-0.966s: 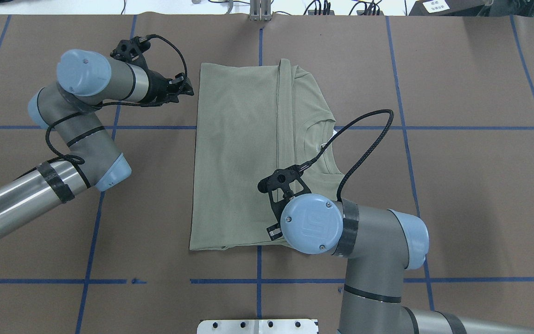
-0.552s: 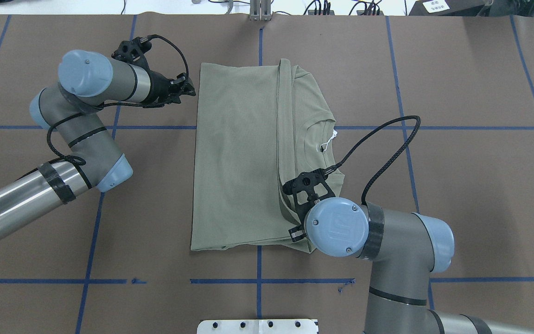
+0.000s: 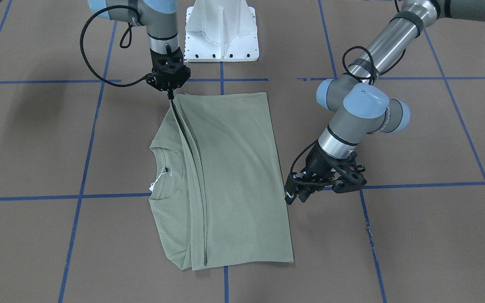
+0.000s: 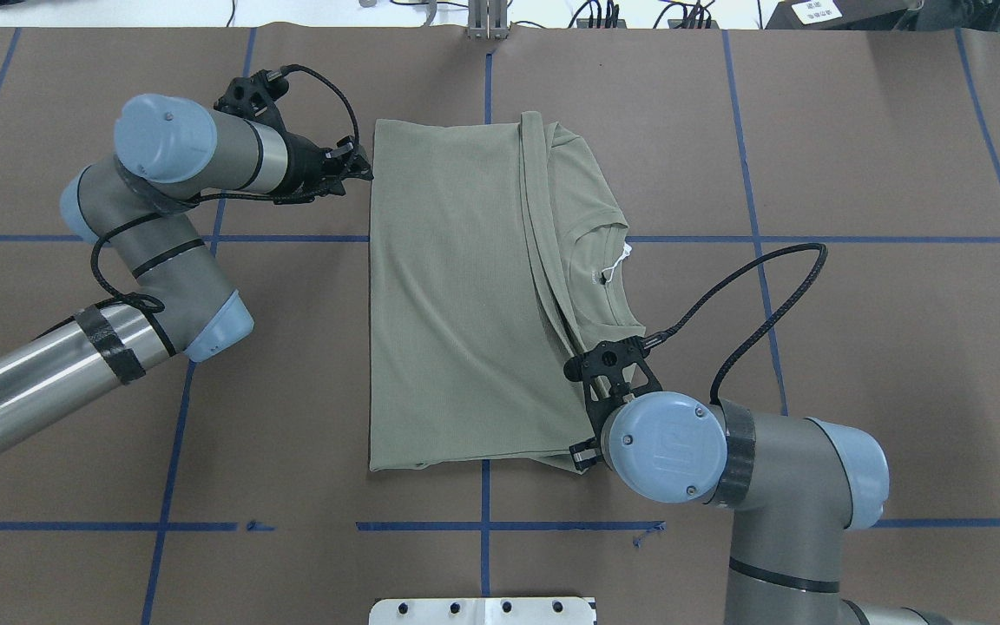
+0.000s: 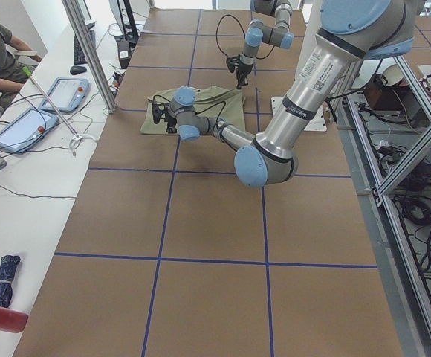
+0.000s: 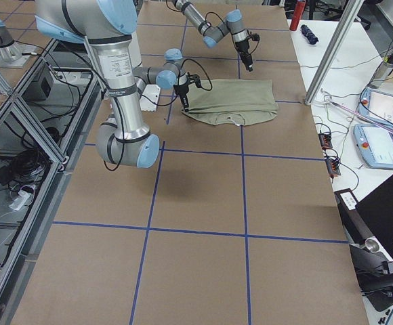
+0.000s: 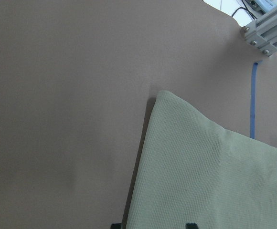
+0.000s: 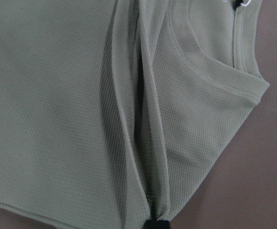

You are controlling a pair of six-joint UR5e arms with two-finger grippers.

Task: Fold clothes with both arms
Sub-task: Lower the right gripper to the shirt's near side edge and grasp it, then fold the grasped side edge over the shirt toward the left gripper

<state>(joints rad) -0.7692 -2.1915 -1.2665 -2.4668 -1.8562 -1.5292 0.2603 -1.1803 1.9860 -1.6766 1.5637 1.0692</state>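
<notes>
The right gripper is seen clamped on the shirt, pinching the hem edge nearest the white pedestal, w/ fingers pointed straight down. That grip is shown only by the front-facing view and the right wrist cam, where a ridge of cloth is drawn to a point at the black tips. In the overhead view the tips are mostly hidden under the wrist's blue cap. The left gripper is held low and tilted at the shirt's opposite long edge, toward its far end. Its jaws are shown apart by the left wrist cam only, w/ the shirt's edge lying btw. the two tips; whether cloth is touched can't be told. The shirt is laid folded lengthwise approx. midway on the table, which is brown w/ blue tape lines. The collar and white tag lie exposed on the right arm's side. A raised fold line is seen slanting from the pinch to the far hem. In both side views the grippers are too small for jaw state to be judged.
</notes>
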